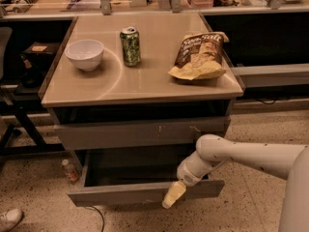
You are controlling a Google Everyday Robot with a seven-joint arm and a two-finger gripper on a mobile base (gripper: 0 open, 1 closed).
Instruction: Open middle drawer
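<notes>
Camera view shows the middle drawer [120,193] at 6 o'clock, under the scratched drawer front [140,132]. It stands pulled well out, its dark inside open to view from above. By that, the task looks almost or wholly done; at most a last bit of pull is left, and how much travel remains cannot be seen. The arm [241,153] reaches in from 4 o'clock, bends at the wrist and points down toward 7 o'clock. The gripper [173,196] sits at 6 o'clock, touching the drawer's front panel right of its middle, tip hanging below the top edge. Whether the gripper is spread or pressed together, I cannot tell.
</notes>
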